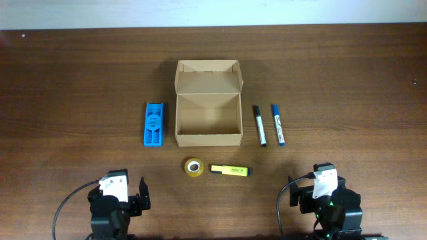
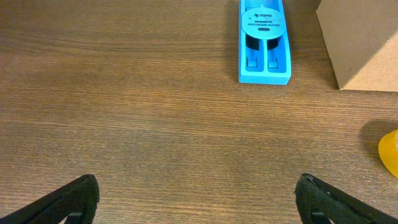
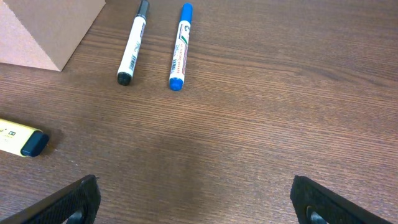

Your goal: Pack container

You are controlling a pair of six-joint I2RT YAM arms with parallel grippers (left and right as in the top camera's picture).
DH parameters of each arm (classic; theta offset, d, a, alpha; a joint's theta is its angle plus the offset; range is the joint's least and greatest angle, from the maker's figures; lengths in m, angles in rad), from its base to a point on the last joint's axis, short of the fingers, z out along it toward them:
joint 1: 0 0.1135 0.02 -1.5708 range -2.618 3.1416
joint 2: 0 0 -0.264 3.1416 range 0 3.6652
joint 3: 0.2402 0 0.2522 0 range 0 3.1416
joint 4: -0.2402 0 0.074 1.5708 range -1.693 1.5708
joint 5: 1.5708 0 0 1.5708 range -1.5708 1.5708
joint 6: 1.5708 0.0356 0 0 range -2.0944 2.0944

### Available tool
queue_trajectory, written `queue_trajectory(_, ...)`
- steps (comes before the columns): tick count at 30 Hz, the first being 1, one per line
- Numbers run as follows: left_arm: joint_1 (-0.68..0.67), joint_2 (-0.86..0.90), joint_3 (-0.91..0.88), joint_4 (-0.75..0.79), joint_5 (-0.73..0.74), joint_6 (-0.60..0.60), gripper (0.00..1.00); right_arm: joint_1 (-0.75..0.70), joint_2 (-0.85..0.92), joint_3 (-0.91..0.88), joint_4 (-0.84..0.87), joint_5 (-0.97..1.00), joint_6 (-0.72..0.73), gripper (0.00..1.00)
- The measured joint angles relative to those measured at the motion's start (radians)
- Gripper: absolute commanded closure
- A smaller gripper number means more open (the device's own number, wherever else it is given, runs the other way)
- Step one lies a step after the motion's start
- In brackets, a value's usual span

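Blue block [image 2: 264,59], round label [image 2: 263,22] on top: "TOYO" w/ small logo, then "MAGNETIC"; line under it too small to read. Black marker [image 3: 132,43] & blue marker [image 3: 179,46]: barrel print, illegible. Nothing else readable.

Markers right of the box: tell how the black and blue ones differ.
The black marker has black ends; the blue marker has blue ends. The black marker lies nearer the container; the blue marker lies farther out. Both have white barrels and lie flat, side by side, not touching.
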Motion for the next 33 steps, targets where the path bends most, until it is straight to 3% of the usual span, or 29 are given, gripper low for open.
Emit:
queue_trajectory(8, 0.0, 0.0, 0.0, 0.0, 0.0, 0.0, 0.0, 0.0, 0.0, 0.0, 0.01, 0.0, 0.0, 0.01)
queue_trajectory(14, 0.0, 0.0, 0.0, 0.0, 0.0, 0.0, 0.0, 0.0, 0.067, 0.034, 0.159, -0.006, 0.0, 0.01)
queue_trajectory(23, 0.0, -0.003, -0.002, 0.0, 0.0, 0.0, 0.0, -0.002, 0.625, 0.581, 0.106, -0.021, 0.0, 0.01)
queue_trajectory(33, 0.0, -0.006, -0.003, 0.001, 0.0, 0.0, 0.0, -0.002, 1.37, 1.215, -0.242, -0.053, 0.093, 0.01)
